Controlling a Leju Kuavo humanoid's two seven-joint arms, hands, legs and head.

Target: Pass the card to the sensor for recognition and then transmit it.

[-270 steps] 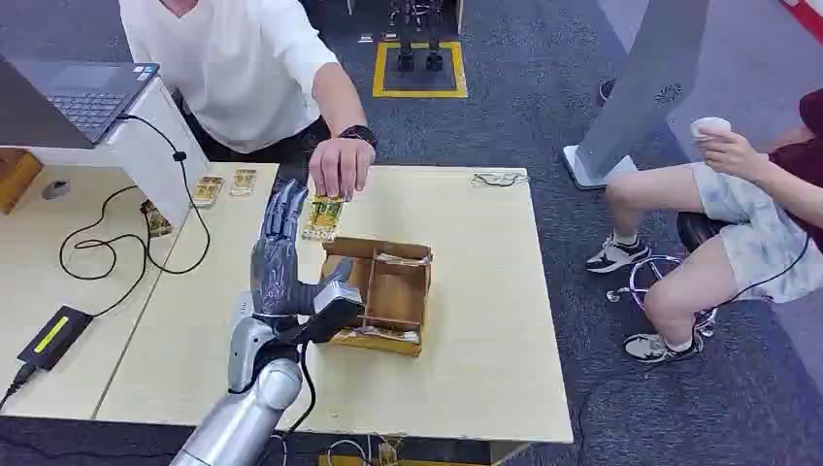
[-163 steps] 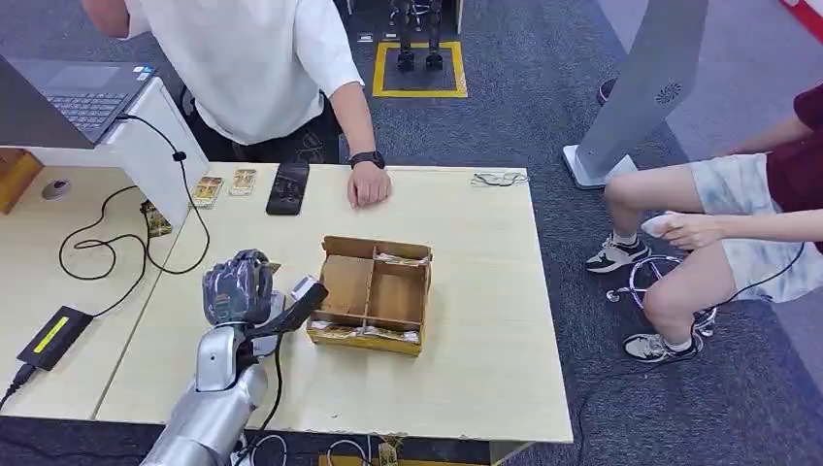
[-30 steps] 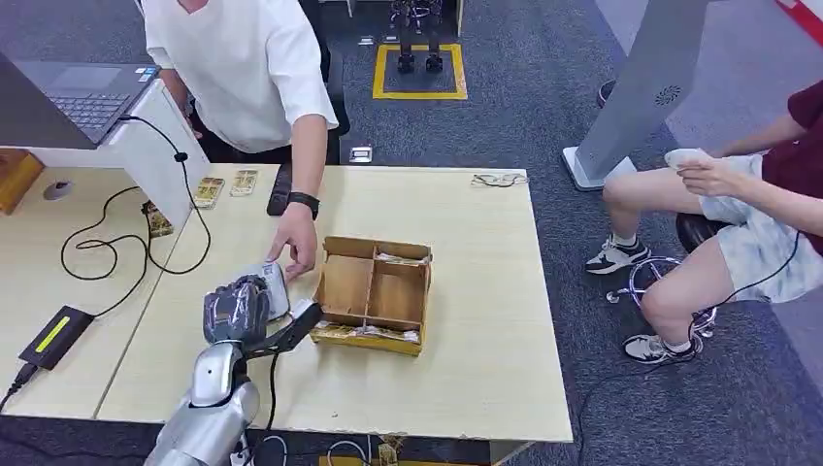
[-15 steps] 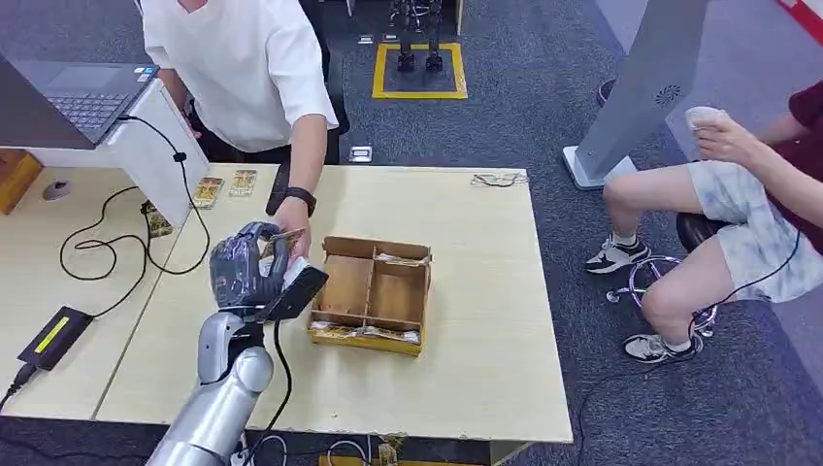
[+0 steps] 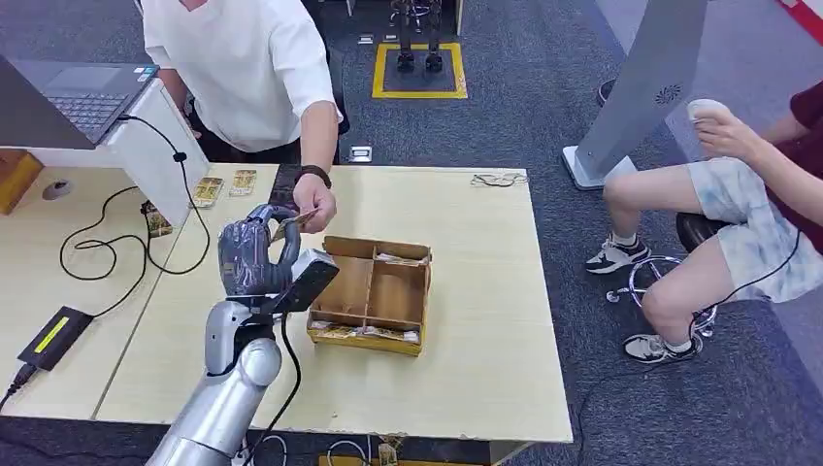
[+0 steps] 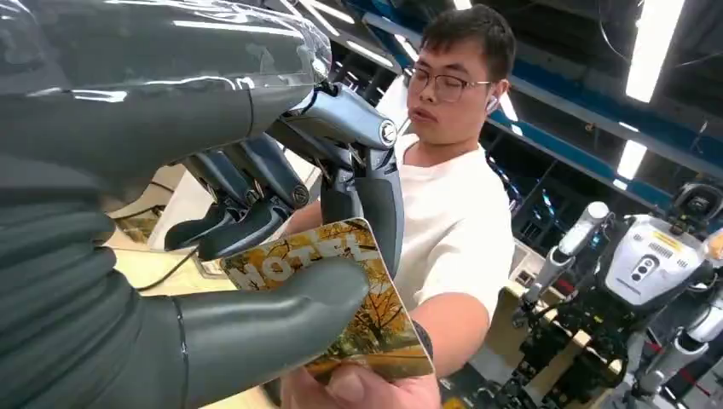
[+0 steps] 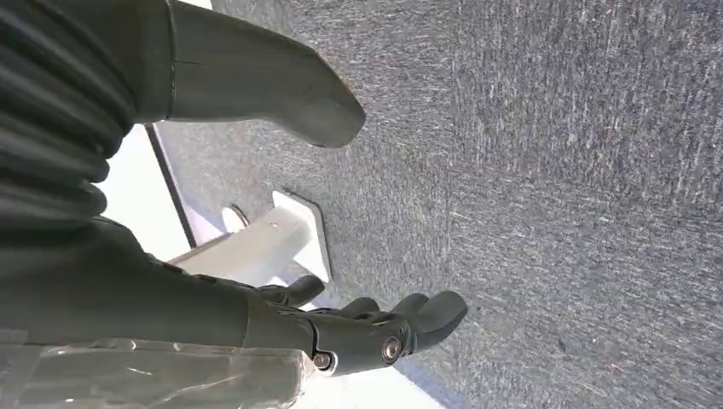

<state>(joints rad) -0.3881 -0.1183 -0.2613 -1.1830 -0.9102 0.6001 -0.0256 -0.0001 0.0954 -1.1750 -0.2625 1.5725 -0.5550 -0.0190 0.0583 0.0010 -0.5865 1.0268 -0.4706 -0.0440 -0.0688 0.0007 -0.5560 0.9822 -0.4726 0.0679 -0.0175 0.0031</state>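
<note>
The robot's left hand [image 5: 254, 254] is raised above the left part of the pale wooden surface [image 5: 466, 330], its fingers [image 6: 375, 200] and thumb grasping a card [image 6: 367, 315] printed with autumn leaves and the word "HOTEL". A person in a white shirt [image 5: 243, 68], seated at the far side, pinches the card's other end with one hand [image 5: 315, 206], so both hold it at once, above the surface just left of an open wooden box [image 5: 374, 291] split into compartments. Further cards [image 5: 223, 184] lie at the far left beside a dark phone [image 5: 284, 175], near a laptop [image 5: 73, 97]. The right hand [image 7: 256, 247] hangs over grey carpet, fingers released and apparently holding nothing. A seated person [image 5: 738, 194] is at the right.
</note>
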